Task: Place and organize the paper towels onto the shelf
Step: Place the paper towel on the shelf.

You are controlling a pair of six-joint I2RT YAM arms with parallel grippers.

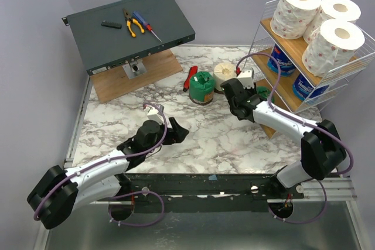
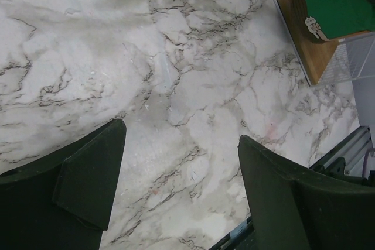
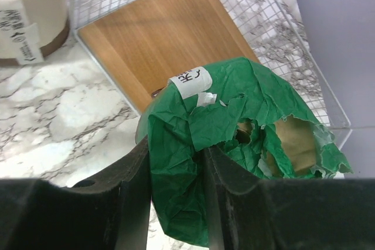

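Top view, shelf: the shelf stands at the right side of the counter. Three white rolls sit on its top tier, with their holes toward the camera. Two blue rolls sit on the middle tier.
Top view, counter: a green roll and a cream roll stand upright, just beside each other. A red-handled tool lies near them.
Top view, right hand: the right hand is low by the foot of the shelf. Only a small bit of the held green roll peeks out here.
Top view, left hand: the left hand is over bare counter, well apart from every roll.
Left wrist view: the fingers stand wide apart with nothing between them, only marble below. In the top right corner the held green roll shows over the wooden bottom tier.
Right wrist view, grip: both fingers squeeze the crumpled green wrap at the near edge of the held green roll.
Right wrist view, pointing: the hole end, with torn wrap and brown core, faces up toward this camera and leans right.
Right wrist view, place: the roll is right at the fingertips, in front of the bottom tier. I cannot tell if it touches the wood.
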